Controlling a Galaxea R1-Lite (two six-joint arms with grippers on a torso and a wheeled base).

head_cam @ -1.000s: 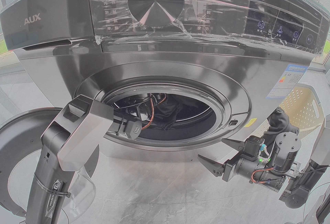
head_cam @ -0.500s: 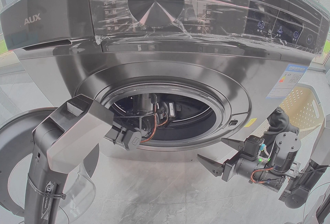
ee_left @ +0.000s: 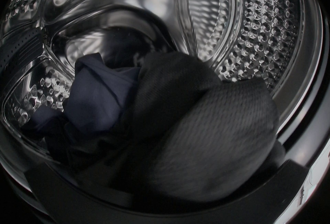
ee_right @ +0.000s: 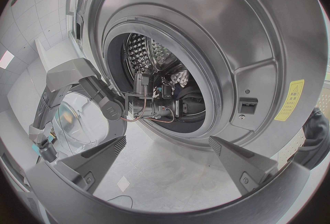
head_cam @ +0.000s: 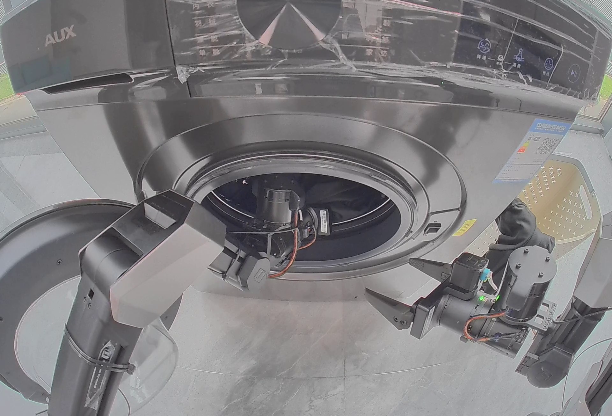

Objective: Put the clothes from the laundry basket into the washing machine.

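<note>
- Clothes, loaded: a dark grey knit garment (ee_left: 206,132) lies at the front of the drum (ee_left: 268,12), just behind the door seal. A navy garment (ee_left: 99,97) lies crumpled beside it, farther in, and the two touch.
- Clothes, not loaded: a black garment (head_cam: 519,229) sits at the machine's right front corner, against the near edge of the laundry basket (head_cam: 567,194).
- Laundry basket: cream, perforated, standing on the floor (head_cam: 306,347) on the right of the washing machine (head_cam: 319,117).
- Washing machine: front loader with the round opening exposed. The door (head_cam: 38,283) is swung fully open to the left.
- Left arm (head_cam: 146,251): elbow raised and bent in front of the left side of the opening. The forearm runs to the right and inward across the lower rim, and the wrist sits inside the opening.
- Left pincer (ee_right: 185,108): located within the mouth of the drum, directed at the garments. Whether it is released or clenched cannot be told.
- Right arm (head_cam: 529,290): held low in front of the machine's lower right, forearm roughly level, pointing left across the floor.
- Right pincer (head_cam: 391,278): released, spread wide and grasping nothing. It hangs above the floor, below and to the right of the opening, well apart from every garment.
</note>
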